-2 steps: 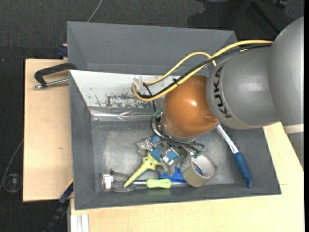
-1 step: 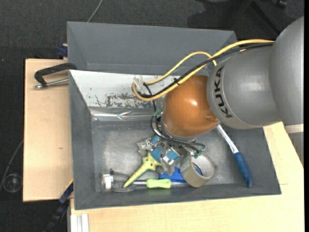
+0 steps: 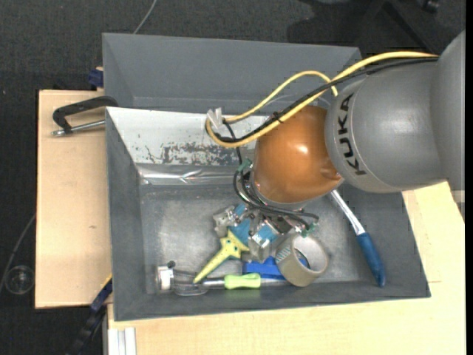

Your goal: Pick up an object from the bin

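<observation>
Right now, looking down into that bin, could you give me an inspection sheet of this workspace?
Surface: grey metal bin, floor bare on the left.
Job's things: a small heap at the front: yellow plastic piece, green-handled tool, roll of tape, blue block.
Clutter: blue-handled stick lying apart, along the right wall.
Grippers: gripper low over the heap, just above the yellow plastic piece.
Cables: yellow and black cables loop to the orange wrist cover.
Surroundings: dark floor.

Even overhead light; bright glare streak on back wall of grey metal bin, highlight on glossy orange wrist cover, soft shadow beneath arm.
</observation>
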`<state>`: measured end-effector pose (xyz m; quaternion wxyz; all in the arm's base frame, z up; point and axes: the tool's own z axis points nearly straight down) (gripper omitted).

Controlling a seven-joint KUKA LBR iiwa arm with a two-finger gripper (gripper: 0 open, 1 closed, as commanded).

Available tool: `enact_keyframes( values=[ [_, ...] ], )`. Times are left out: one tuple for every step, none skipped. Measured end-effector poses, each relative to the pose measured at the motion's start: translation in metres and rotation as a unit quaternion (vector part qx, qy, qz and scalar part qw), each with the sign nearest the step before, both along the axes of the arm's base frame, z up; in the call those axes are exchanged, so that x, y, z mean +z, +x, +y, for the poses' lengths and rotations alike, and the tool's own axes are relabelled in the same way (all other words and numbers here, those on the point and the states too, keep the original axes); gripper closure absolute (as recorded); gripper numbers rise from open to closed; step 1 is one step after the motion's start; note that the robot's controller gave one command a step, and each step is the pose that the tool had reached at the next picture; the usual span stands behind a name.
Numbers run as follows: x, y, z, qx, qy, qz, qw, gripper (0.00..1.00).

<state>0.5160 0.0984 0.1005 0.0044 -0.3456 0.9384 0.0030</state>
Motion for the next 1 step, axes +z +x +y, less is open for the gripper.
enact_keyframes(
  values=[
    [0.0149, 0.0022, 0.0006, 0.000, 0.001, -0.0041, 1.0000, 1.00]
  ],
)
